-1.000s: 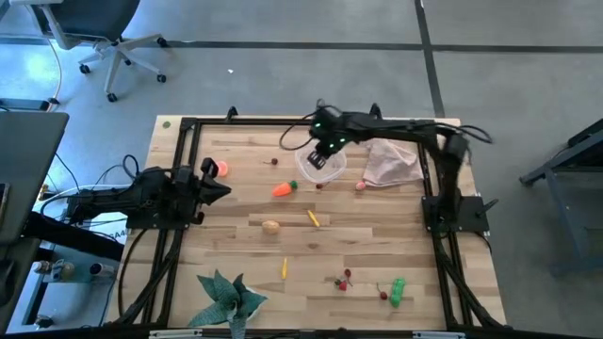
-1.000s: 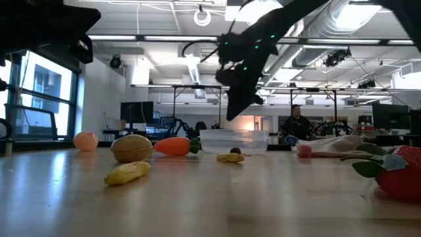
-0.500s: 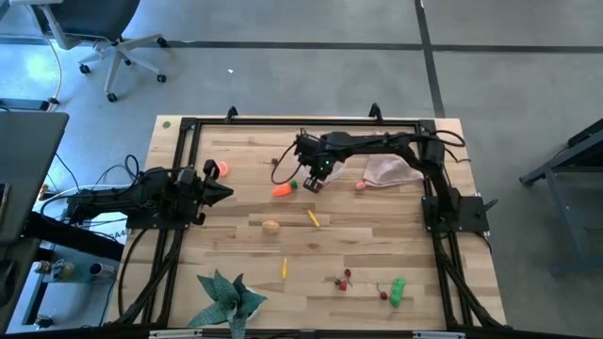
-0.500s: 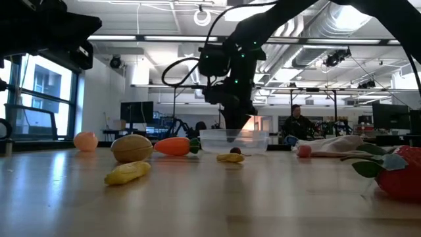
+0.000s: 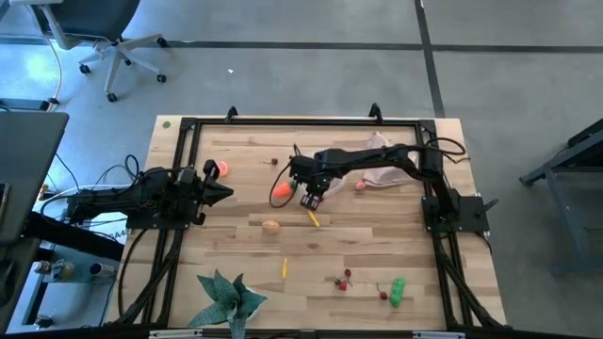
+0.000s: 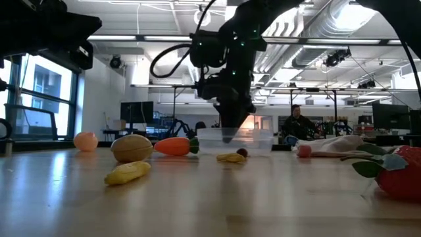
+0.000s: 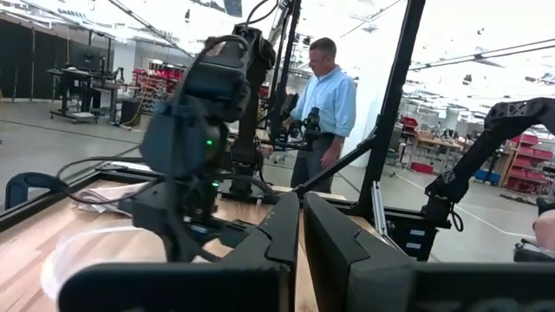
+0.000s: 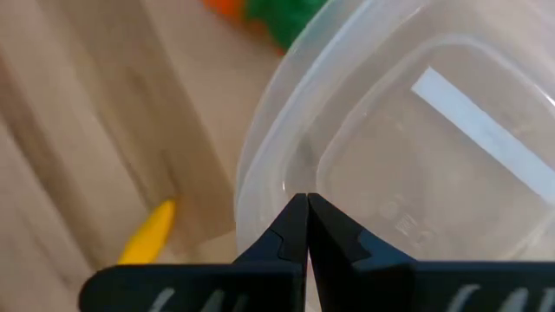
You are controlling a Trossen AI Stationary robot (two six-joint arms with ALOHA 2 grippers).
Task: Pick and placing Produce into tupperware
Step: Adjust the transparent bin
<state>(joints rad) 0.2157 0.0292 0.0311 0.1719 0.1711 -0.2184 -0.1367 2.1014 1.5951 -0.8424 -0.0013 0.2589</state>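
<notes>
The clear tupperware sits under my right gripper, which points steeply down at the table's middle and is shut; the right wrist view looks into the tupperware's empty inside. An orange carrot lies just left of it and a yellow stick just nearer. A tan potato, a second yellow stick, red cherries and a green pepper lie on the wood. My left gripper waits shut at the table's left. My right gripper holds nothing; its two shut fingers reach inside the tupperware and push at one side wall. The fingers come from above, pointing steeply down. The tupperware stays upright and on the wood.
A pinkish cloth lies at the far right, with a small pink piece by it. An orange-pink fruit sits near my left gripper. A green fake plant stands at the near left. Black frame rails border the table.
My right gripper has moved down and toward the table's near side, staying shut. The tupperware has come along with it, from beside the cloth at the far middle to a spot next to the carrot and the yellow stick.
</notes>
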